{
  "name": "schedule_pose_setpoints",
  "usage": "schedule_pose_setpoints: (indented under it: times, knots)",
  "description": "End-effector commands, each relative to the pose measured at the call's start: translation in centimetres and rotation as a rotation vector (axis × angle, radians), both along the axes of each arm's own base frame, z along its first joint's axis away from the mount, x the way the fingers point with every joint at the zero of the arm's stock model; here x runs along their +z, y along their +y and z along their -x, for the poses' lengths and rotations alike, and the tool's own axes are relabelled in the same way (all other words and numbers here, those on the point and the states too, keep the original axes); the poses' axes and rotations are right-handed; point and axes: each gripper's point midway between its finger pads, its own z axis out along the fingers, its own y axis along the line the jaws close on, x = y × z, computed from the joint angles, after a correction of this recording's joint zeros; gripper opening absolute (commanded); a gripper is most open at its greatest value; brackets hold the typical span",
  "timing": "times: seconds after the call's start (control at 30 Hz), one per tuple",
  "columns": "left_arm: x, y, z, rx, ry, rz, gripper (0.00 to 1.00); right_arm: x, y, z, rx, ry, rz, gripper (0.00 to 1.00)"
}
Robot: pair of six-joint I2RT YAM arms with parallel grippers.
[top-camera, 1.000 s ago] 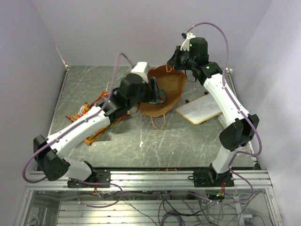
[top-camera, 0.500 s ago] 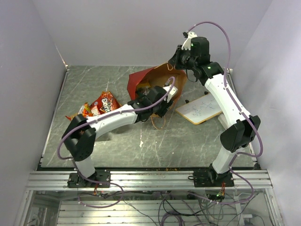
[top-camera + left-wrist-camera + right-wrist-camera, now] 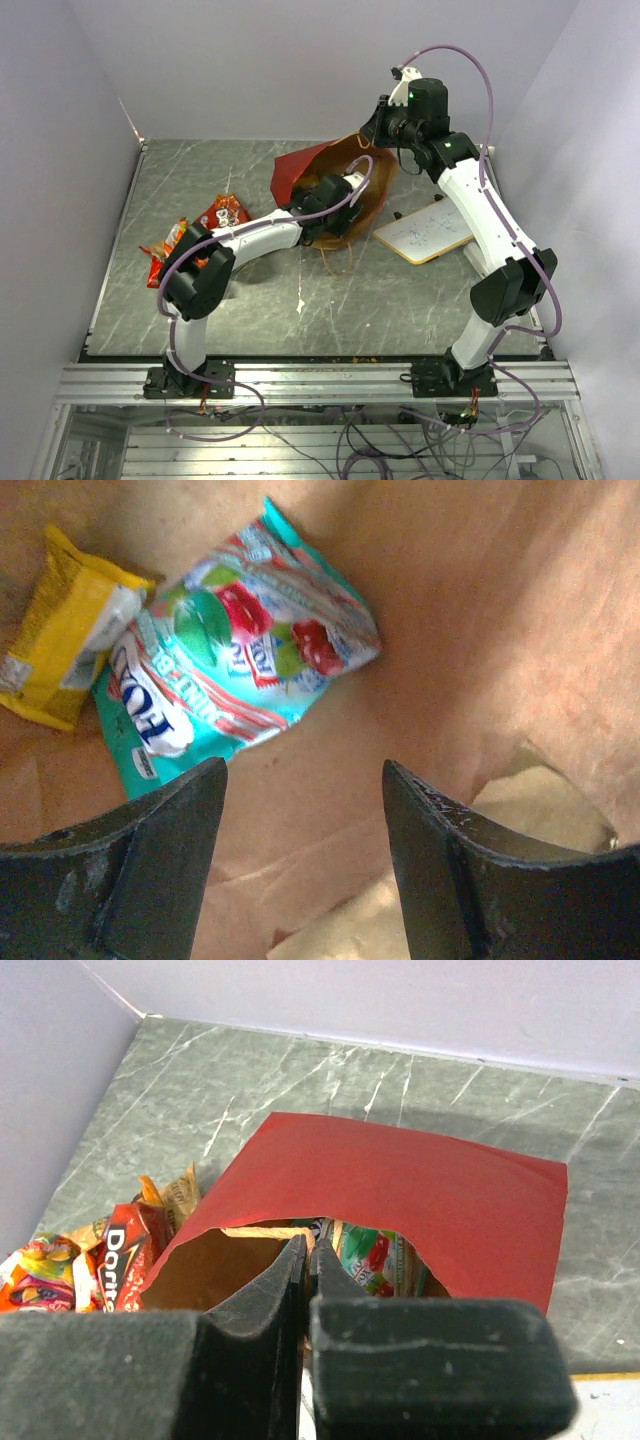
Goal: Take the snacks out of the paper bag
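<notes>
The paper bag (image 3: pixel 300 168), red outside and brown inside, lies on its side with its mouth facing the arms. My left gripper (image 3: pixel 305 770) is open and empty inside the bag (image 3: pixel 480 630). A teal-and-white packet (image 3: pixel 240 660) and a yellow packet (image 3: pixel 60 645) lie just ahead of it. In the top view the left gripper (image 3: pixel 345 198) sits in the bag's mouth. My right gripper (image 3: pixel 312 1245) is shut on the bag's upper rim and holds the mouth (image 3: pixel 400 1180) open; it also shows in the top view (image 3: pixel 378 128). The teal packet (image 3: pixel 365 1255) shows through the mouth.
A red Doritos bag (image 3: pixel 222 213) and orange packets (image 3: pixel 165 245) lie on the table left of the bag; they also show in the right wrist view (image 3: pixel 125 1255). A white wood-framed board (image 3: pixel 425 232) lies right of the bag. Walls close the table's back and sides.
My left arm has swung down and right and reached into the bag's mouth, uncovering the Doritos bag on the left. The right gripper has kept its hold on the rim.
</notes>
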Motion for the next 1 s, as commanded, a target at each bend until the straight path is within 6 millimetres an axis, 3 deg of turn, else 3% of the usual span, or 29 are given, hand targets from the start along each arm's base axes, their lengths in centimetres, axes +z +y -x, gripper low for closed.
schedule_pose_setpoints:
  times: [0.0, 0.27, 0.53, 0.97]
  knots:
    - [2.7, -2.3, -1.8, -0.063, -0.122, 0.113, 0.75, 1.8, -0.6, 0.3, -0.008, -0.035, -0.018, 0.0]
    - [1.9, -4.7, -2.5, -0.291, -0.165, 0.097, 0.76, 1.8, 0.0, 0.6, 0.009, -0.007, -0.048, 0.0]
    - [-0.5, -4.3, -4.5, -0.345, -0.145, 0.037, 0.78, 0.9, 0.1, 0.7, 0.013, 0.03, -0.045, 0.0]
    - [-5.0, -3.2, -7.1, -0.296, -0.153, -0.111, 0.78, 0.2, 0.6, 0.3, 0.022, 0.081, -0.04, 0.0]
